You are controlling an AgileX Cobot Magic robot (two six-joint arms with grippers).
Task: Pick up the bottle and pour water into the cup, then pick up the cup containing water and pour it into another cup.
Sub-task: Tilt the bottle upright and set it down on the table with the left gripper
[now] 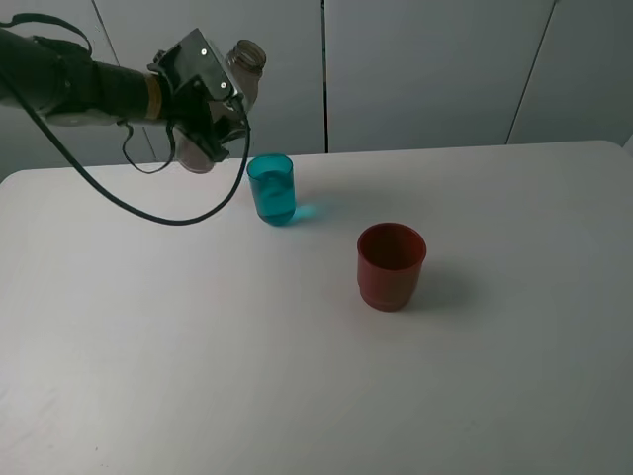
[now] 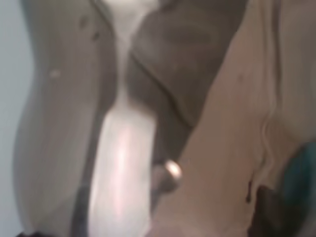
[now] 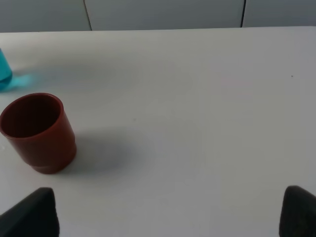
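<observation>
Pouring step: my left gripper (image 1: pixel 211 127) is clenched on the bottle (image 1: pixel 246 61), raised and tilted just left of the cup (image 1: pixel 271 188), which already holds water; next I must set the bottle down.

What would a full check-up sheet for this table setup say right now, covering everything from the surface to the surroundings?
Surface: white table, no spills seen.
Job's things: bottle has no cap and is held tilted in the air, to the left of the blue cup. The blue cup stands upright. The red cup stands upright apart from it, with no water seen inside.
Clutter: nothing seen.
Grippers: left gripper is shut on the bottle. Right gripper is open and empty, near the red cup.
Cables: black cable hangs in a loop from the left arm.
Surroundings: pale grey wall panels behind the table.
</observation>
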